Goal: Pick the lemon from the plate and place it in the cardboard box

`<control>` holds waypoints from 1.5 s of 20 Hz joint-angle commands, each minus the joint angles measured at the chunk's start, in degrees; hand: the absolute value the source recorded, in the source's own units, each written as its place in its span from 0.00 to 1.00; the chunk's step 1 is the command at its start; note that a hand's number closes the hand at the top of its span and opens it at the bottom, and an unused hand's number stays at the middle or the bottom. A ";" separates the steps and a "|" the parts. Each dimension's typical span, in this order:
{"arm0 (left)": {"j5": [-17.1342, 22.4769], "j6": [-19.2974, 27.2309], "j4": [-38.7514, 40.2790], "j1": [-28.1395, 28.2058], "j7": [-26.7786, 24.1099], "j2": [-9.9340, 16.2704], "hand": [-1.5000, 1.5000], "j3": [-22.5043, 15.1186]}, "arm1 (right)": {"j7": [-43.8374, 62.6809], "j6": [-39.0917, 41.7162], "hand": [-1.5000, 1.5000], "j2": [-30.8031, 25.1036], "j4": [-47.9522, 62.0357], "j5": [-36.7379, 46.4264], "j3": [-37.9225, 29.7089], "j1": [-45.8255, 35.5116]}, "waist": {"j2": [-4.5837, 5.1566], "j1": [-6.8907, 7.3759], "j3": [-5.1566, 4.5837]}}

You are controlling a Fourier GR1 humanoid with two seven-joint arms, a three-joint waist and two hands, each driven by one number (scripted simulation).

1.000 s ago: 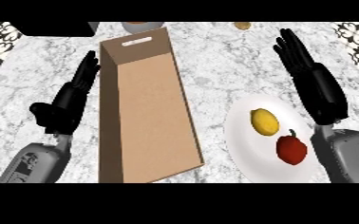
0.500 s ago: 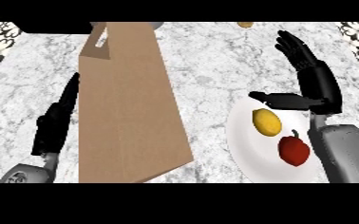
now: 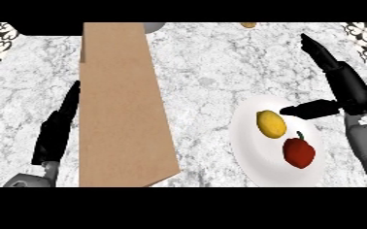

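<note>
Still lemon (image 3: 271,124) lengthwise on plate (image 3: 252,158)

- Cardboard box (image 3: 122,106): 1.0 s ago its open inside and handle slot showed; now only a plain brown face (reaches the view's top edge).
- Right hand (image 3: 337,85): thumb now points at the lemon (image 3: 271,124), tip over the plate (image 3: 254,162) rim; earlier fingers up, thumb beside them.
- Left hand (image 3: 58,126): lower and narrower vs before, just beside box's left side.
</note>
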 commanded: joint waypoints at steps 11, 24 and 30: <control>-1.18 0.19 -2.27 1.90 0.90 -0.79 0.50 0.53 | 20.47 29.26 0.00 -18.90 -11.78 7.71 13.14 -4.12 | -0.27 -0.50 -0.07; -4.93 -3.65 -2.47 4.57 -0.19 -3.68 0.50 4.57 | 32.28 32.19 0.00 -6.66 -13.23 18.49 11.08 -3.25 | -0.01 -0.15 0.01; -6.91 -5.20 3.31 1.53 -3.31 -6.98 0.50 5.80 | 32.80 30.46 0.00 -1.61 -14.59 26.11 13.79 1.72 | 0.05 -0.34 0.01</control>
